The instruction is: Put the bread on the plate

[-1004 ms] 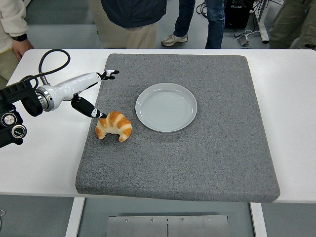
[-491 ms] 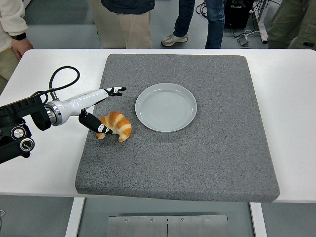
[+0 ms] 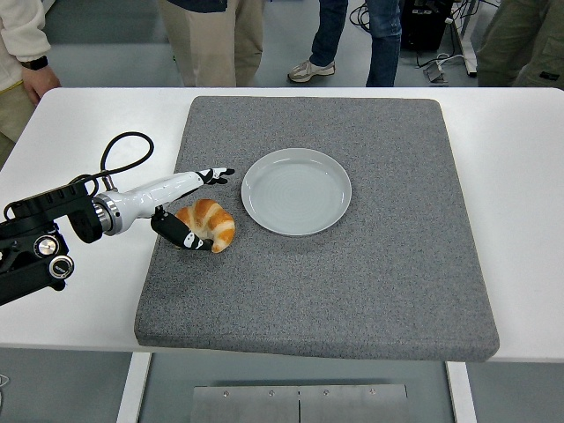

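1. The robot's left hand (image 3: 189, 207), white with black fingertips, reaches in from the left side. Its fingers are spread out and are not squeezing anything yet. The long fingers (image 3: 216, 175) point out flat just behind the bread, and the thumb (image 3: 176, 234) curls in low at the bread's near left end.
2. The golden-brown curved croissant (image 3: 210, 223) lies flat on the grey fuzzy mat (image 3: 370, 282), right between thumb and fingers. I cannot tell for sure if the thumb is touching it.
3. The round pale plate (image 3: 297, 191) sits on the mat just to the right of the croissant and a bit further back. It has nothing on it.
4. The mat lies on the white table (image 3: 520, 159). People's legs (image 3: 216, 44) show at the far side.
5. The job now looks like grabbing the bread. To do it well, the fingers should come down over the back while the thumb pushes in from the front, so both sides close together.
6. Squeeze softly. A croissant is flaky and would squash or crumble.
7. Lift it clear of the mat before moving right, so it goes over the plate's rim and does not bump it.
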### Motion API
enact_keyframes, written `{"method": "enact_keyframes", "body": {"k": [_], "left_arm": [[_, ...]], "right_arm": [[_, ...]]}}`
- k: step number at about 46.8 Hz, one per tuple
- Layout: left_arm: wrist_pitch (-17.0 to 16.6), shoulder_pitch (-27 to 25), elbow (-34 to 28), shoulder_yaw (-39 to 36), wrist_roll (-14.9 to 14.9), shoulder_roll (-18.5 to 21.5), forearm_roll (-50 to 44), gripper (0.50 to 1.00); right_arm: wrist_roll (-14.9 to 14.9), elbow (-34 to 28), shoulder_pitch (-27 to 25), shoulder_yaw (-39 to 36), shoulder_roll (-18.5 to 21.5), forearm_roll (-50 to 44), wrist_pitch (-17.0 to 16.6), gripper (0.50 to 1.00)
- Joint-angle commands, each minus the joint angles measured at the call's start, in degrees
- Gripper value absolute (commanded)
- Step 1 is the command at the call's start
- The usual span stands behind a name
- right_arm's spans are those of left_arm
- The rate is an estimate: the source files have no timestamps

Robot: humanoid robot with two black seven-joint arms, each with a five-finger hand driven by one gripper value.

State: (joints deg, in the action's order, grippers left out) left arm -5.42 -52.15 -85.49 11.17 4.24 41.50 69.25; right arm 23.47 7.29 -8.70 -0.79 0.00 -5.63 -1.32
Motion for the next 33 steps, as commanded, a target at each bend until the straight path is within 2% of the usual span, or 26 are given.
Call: {"method": "enact_keyframes", "body": {"k": [1,14,27,33], "left_arm": [[-0.03,-0.06,1.03,-0.01,-0.02,-0.63,0.54,0.968],[-0.12,0.03,2.7,-0.01,-0.11,-1.25,3.79,0.966],[-0.3,0.12,4.9,-0.09,-2.4,-2.48,3.96,0.966],[-0.3,0.38,5.86,-0.01,-2.57,-2.65,4.58,0.966]], "right_arm": [[0.0,0.0,0.0,0.0,0.0,0.0,0.0,1.0],[0.0,0.0,0.0,0.0,0.0,0.0,0.0,1.0],[0.0,0.0,0.0,0.0,0.0,0.0,0.0,1.0],[0.0,0.0,0.0,0.0,0.0,0.0,0.0,1.0]]}}
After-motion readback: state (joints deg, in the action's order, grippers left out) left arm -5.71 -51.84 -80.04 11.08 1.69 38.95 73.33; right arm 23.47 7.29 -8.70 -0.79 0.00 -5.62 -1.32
